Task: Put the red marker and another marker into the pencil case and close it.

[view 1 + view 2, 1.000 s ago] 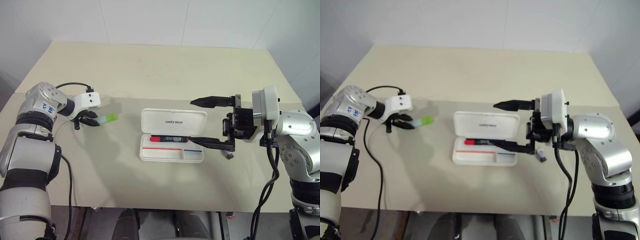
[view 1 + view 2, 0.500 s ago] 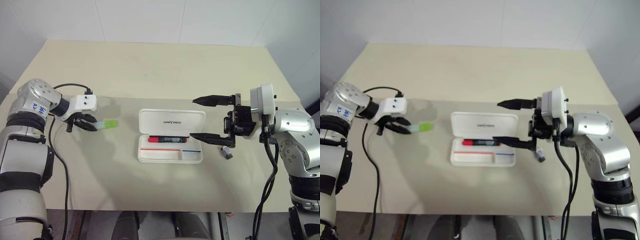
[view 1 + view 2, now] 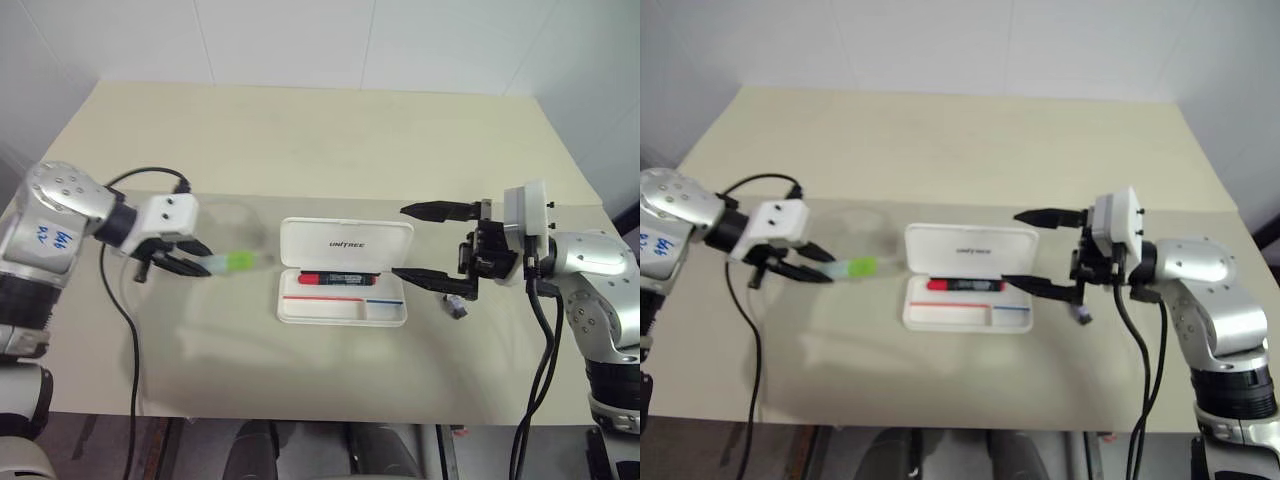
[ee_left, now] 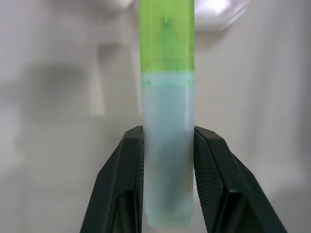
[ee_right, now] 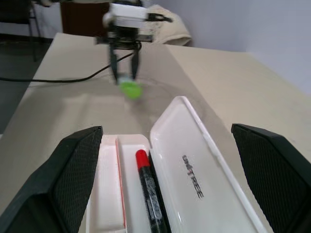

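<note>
The white pencil case lies open at the table's middle, lid flat toward the far side. The red marker rests in its tray along the hinge side. My left gripper hovers left of the case, shut on the pale mint marker, whose lime-green cap points toward the case. In the left wrist view the fingers pinch the marker at its pale body. My right gripper stands wide open and level beside the case's right end, holding nothing.
A small dark grey stub lies on the beige table under my right gripper. A black cable trails from my left wrist over the table's left front. The table's far half has free room.
My left gripper has lifted the mint marker and carried it right, toward the case. My right gripper has drifted a little right, off the case's end, still open.
</note>
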You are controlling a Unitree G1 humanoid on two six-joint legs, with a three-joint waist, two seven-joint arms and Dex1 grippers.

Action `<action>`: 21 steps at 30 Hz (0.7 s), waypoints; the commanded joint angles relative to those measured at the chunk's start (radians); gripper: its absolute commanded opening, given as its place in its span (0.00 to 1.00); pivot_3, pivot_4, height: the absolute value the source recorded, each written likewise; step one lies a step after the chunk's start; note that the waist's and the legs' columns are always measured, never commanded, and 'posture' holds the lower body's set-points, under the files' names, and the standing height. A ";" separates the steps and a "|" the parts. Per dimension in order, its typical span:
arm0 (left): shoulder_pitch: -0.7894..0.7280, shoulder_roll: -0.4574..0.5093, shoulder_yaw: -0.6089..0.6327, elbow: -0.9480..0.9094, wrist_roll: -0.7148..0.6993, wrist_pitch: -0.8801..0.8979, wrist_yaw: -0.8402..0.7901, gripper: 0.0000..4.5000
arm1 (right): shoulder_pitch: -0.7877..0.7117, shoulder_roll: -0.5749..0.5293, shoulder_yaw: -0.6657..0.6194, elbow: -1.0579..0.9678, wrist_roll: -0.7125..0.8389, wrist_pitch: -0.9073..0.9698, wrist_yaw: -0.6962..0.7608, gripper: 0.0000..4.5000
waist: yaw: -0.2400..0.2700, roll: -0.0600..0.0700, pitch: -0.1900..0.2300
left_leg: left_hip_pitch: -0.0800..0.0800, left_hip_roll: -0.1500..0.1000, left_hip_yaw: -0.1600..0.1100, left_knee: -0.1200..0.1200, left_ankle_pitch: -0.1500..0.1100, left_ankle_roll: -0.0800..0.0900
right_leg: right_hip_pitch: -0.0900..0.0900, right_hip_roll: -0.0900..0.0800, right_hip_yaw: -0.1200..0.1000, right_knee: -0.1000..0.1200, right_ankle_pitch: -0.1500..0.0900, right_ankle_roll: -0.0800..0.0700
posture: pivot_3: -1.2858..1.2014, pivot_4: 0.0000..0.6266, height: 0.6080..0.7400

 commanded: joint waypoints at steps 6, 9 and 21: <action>0.000 -0.091 -0.029 -0.273 -0.066 0.239 0.053 0.23 | 0.127 -0.059 -0.112 -0.113 0.038 0.003 -0.024 1.00 | -0.001 0.000 0.000 | 0.001 -0.001 -0.001 0.001 0.000 0.000 | 0.001 0.000 0.001 0.000 0.000 0.000 | 0.52 0.24 1.00; -0.020 -0.143 -0.068 -0.287 -0.049 0.278 0.082 0.23 | 0.171 -0.074 -0.128 -0.150 0.039 0.007 -0.021 1.00 | -0.002 0.000 0.000 | 0.002 -0.001 -0.001 0.000 0.000 0.000 | 0.002 0.001 0.001 0.000 0.000 0.001 | 0.52 0.24 1.00; -0.109 -0.294 -0.202 -0.220 0.053 0.297 0.170 0.23 | 0.274 -0.070 -0.157 -0.233 0.046 0.004 -0.082 1.00 | 0.001 0.000 0.000 | 0.003 -0.001 -0.002 0.001 0.000 0.000 | 0.005 0.001 0.002 -0.002 0.001 0.002 | 0.52 0.24 1.00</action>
